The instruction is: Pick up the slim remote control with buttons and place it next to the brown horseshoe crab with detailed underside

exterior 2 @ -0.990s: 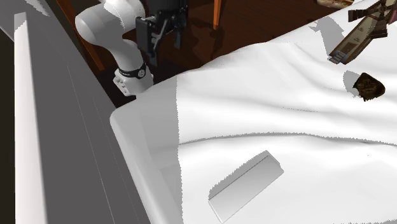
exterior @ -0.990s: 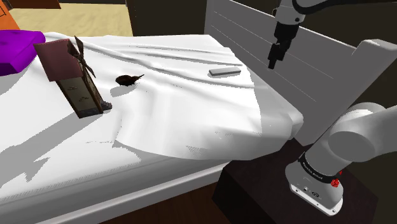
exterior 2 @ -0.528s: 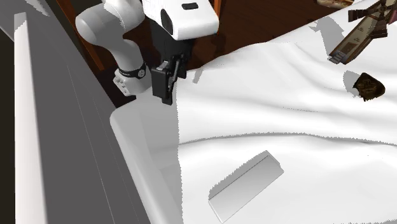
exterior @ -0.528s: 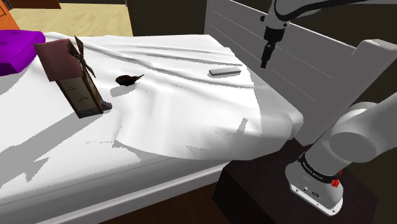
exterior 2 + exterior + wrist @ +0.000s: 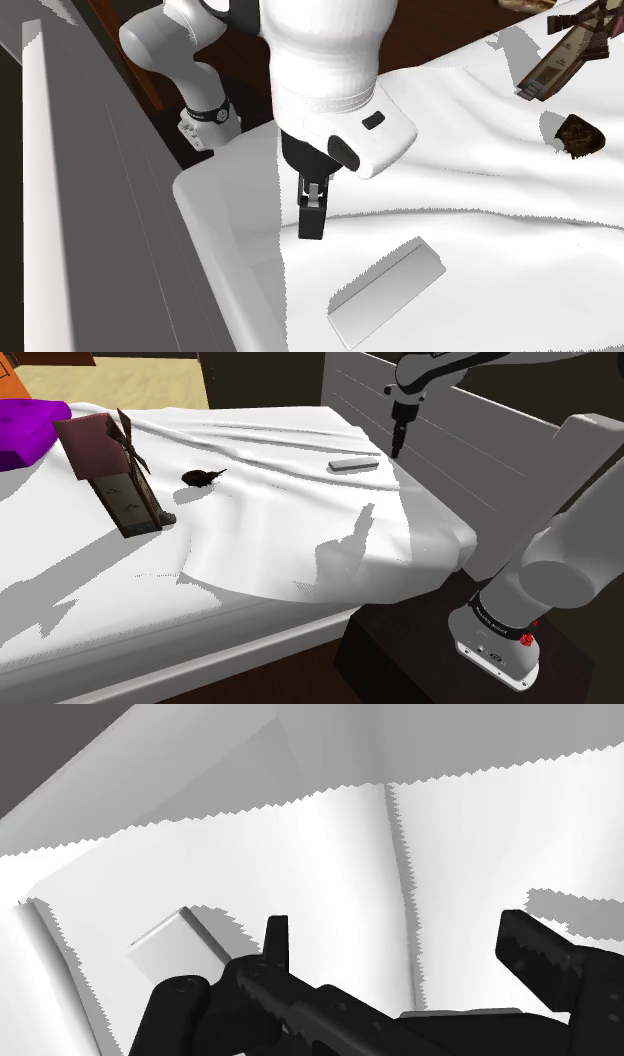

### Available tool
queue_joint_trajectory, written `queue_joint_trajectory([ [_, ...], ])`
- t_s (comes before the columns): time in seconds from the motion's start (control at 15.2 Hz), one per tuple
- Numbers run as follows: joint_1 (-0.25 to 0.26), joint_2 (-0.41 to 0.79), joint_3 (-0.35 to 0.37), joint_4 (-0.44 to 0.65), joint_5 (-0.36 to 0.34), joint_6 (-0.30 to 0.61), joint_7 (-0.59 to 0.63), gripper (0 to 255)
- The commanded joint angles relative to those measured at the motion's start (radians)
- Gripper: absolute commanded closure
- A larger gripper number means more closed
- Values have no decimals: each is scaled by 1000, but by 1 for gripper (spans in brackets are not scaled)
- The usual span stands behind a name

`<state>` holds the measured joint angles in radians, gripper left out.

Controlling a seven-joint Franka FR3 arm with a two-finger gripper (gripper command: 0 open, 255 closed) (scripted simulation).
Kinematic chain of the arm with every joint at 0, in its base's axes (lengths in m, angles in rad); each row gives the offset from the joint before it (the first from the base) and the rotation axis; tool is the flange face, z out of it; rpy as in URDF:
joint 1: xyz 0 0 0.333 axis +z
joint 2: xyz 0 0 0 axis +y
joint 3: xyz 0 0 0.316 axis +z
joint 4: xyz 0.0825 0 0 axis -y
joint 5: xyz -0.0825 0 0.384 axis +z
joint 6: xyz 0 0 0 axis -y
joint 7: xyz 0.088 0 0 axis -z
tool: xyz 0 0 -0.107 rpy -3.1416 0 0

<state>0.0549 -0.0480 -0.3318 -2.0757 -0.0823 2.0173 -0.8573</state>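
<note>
Claw (image 5: 397,449): open, empty, above the bed (image 5: 270,542).
Remote (image 5: 353,464): flat on the bed, near the claw, toward the shoulder view's left.
Long axis: runs roughly toward the claw.

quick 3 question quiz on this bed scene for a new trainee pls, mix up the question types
1. True or false: the gripper is holding the remote.
2. Fill in the blank: in the wrist view the fingers stand ___.
3. In the shoulder view, where does the crab lie from the remote? A) to its left B) to its right C) on top of it

Key: 1 false, it grips nothing. 2 apart, so open. 3 A.
</note>
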Motion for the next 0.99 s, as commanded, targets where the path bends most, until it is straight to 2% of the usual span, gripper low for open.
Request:
queue_joint_trajectory([
  [0.0,1,81,-6,58,39,21,-89,0],
  [0.46,-39,368,27,325,169,25,-362,0],
  [0.79,-80,561,79,548,223,-14,-503,0],
  [0.92,-81,570,81,534,225,9,-505,0],
])
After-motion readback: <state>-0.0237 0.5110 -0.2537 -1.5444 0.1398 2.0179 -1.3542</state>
